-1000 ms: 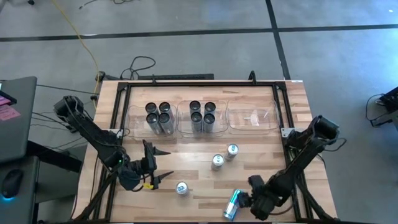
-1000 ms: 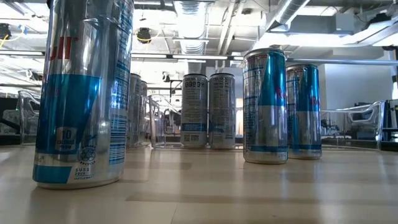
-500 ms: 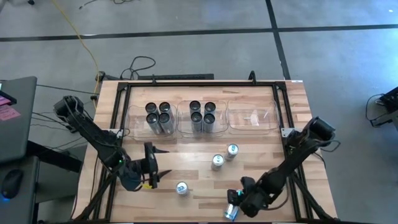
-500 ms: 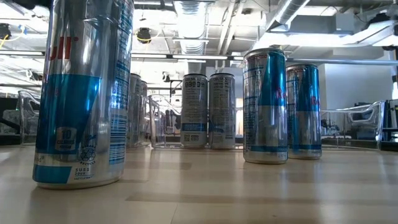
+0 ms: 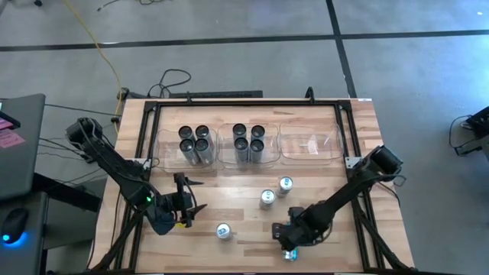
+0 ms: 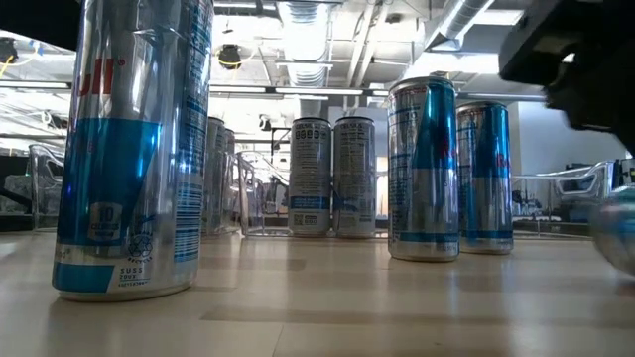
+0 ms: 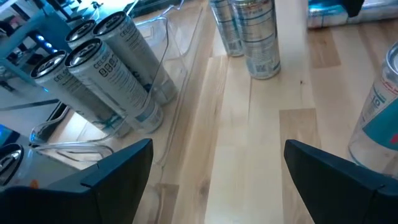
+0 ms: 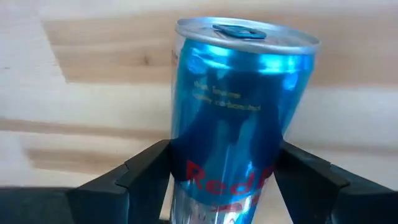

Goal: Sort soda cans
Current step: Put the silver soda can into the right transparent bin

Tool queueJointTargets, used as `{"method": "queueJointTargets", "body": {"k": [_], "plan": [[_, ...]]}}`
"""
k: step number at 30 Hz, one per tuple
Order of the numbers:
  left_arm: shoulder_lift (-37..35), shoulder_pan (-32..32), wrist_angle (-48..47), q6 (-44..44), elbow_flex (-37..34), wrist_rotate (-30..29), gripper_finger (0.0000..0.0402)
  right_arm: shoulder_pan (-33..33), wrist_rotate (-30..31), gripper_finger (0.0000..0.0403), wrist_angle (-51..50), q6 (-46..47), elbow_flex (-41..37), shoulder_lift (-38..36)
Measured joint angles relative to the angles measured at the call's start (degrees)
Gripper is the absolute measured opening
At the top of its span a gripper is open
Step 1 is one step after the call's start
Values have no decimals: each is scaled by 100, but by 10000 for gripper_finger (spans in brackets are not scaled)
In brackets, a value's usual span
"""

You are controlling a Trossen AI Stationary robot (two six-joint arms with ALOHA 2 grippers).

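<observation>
My right gripper (image 5: 289, 246) clamps a blue can (image 5: 291, 254) near the table's (image 5: 359, 122) front edge. My left gripper (image 5: 195, 211) hangs open, an upright can (image 5: 223, 231) just beside it.

held can (image 8: 239, 118): blue, silver top | binned cans (image 5: 194, 142): silver, black tops

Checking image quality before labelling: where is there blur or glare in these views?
Low view: the nearest blue can looms large with bright streaks down its side, and the right gripper's can at the edge is a soft smear. Right wrist view: that held can shows glossy highlights. Left wrist view: the binned cans are sharp, the fingers dark.
</observation>
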Motion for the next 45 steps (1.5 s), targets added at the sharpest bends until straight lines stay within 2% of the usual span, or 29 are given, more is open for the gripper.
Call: {"method": "queueJointTargets", "body": {"k": [13, 18, 22, 29, 38, 42, 45], "plan": [[2, 0, 7, -251, 0, -21, 359, -233, 82, 286, -267, -2470, -15, 35], [1, 0, -33, -377, 0, -24, 359, -243, 280, 286, -449, -2673, -22, 42], [0, 0, -171, -589, 0, -24, 359, -52, 1009, 271, -467, -2470, -26, -5], [-1, 0, -207, -747, 2, -26, 359, 566, 2786, 207, -504, -1744, -57, -236], [-131, 0, -39, -710, 32, -36, 359, 1438, 4633, 205, -809, -1032, -55, -542], [-376, 0, 125, -157, 157, -221, 359, 1717, 5756, 205, -1048, -1292, -52, -804], [-624, 106, 842, 823, 170, -365, 359, 1828, 6793, 205, -974, -2214, -42, -995]]}}
